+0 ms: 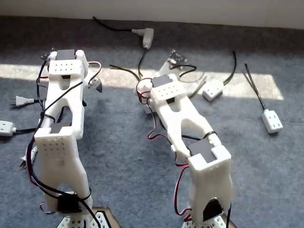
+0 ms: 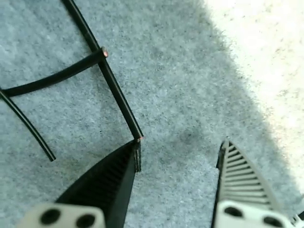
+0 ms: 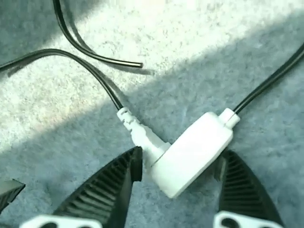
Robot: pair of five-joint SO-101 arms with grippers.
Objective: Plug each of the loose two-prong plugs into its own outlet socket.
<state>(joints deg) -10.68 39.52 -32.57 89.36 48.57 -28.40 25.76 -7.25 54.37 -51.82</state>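
**Desk:** Where's your right pincer?

**Me:** My right pincer is spread partway. The white socket block lies flat on the carpet between the jaws, and I can't tell if either is touching it. A white plug sits in the end of the block close to one fingertip. I judge that pair already mated.

**Desk:** How will it handle?

**Me:** I reckon it's light, hard, smooth plastic that will skate or twist if I pinch a corner. I'd take the block mid-body across its flat long sides, clear of the plug's ribbed collar. The cords look limp, so they'll drag rather than push.

**Desk:** And the left?

**Me:** My left pincer is spread too and holds nothing. There's bare carpet between the fingers, and thin black cords run away from the dark fingertip, one end right at it.

**Desk:** Any plugs left to do?

**Me:** A loose plug lies well apart from the left pincer, on its outer side, with a spare socket near it. I'd grip that plug by its moulded body, never the prongs.
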